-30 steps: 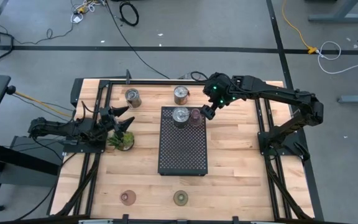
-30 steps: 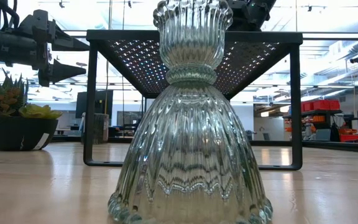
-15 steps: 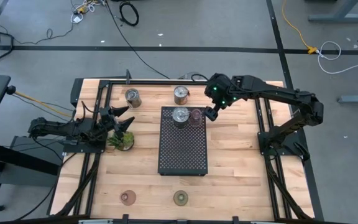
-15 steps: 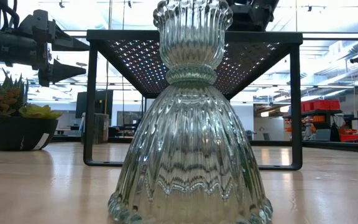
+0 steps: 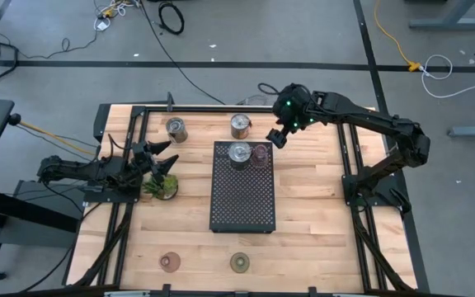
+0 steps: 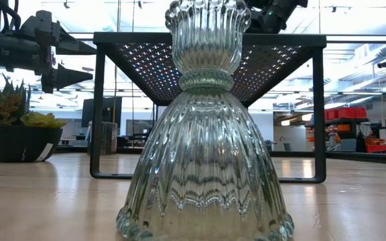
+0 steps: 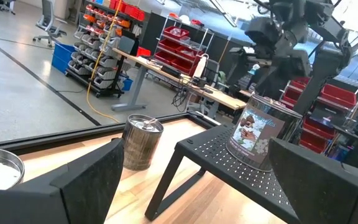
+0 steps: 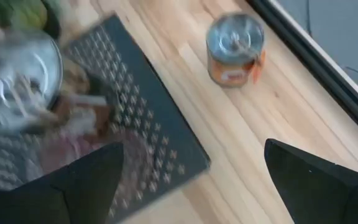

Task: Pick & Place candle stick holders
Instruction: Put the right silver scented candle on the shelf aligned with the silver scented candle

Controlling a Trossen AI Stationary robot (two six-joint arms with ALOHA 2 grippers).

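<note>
So far two holders, a silver cup (image 5: pixel 239 153) and a pink glass cup (image 5: pixel 260 154), sit at the tray's (image 5: pixel 242 202) far end, four wait on the surface (image 5: pixel 312 214), and the right tool (image 5: pixel 277 137) hovers open, empty, near its far edge.

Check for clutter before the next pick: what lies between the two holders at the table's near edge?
Nothing: in the high view only bare wood separates the pink holder from the greenish glass holder.
</note>
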